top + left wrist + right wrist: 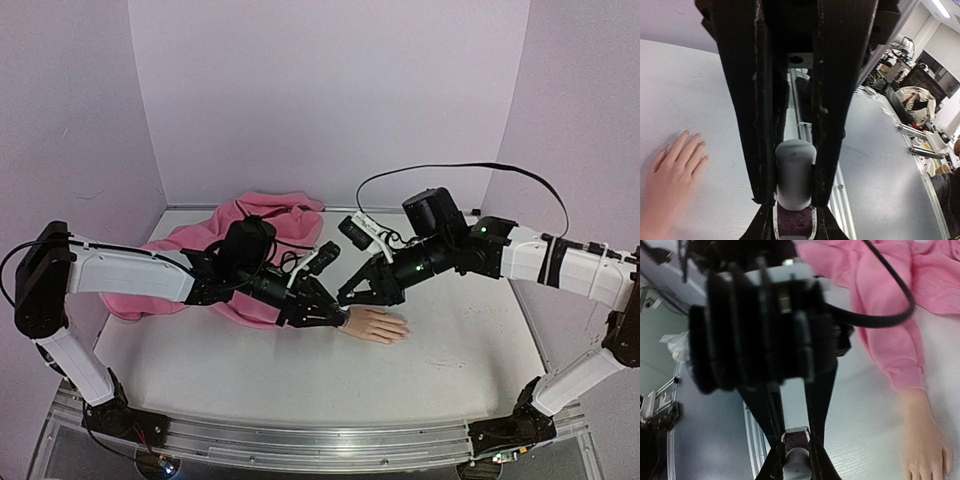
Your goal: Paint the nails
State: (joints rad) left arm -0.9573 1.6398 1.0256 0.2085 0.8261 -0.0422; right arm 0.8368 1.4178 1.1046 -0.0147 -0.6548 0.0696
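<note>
At the far left of the desk [250, 375] a pink sleeve [200, 245] lies bunched and runs rightward toward the centre. The left arm [130, 272] reaches across it, and the left hand [333, 317] sits low over the sleeve's cuff end, just beside the wrist of the mannequin hand [378, 325]. In the left wrist view its 2 fingers [740, 125] press on both sides of a small polish bottle [795, 222], so this hand is clamped on it; the bottle's grey-white cap [796, 170] lies between the fingers and its dark purple body shows just past their tips. Close to the right, the right hand [348, 296] points down and left at the left hand, the 2 nearly tip to tip; I cannot tell whether it is open or closed. The mannequin hand lies flat, palm down, on the desk, fingers pointing right in the top view. The nails [696, 135] sit at those fingertips, look skin-toned, and are apart from both robot hands. The right arm [560, 255] comes in from the right with a black cable [450, 168] looped above it
</note>
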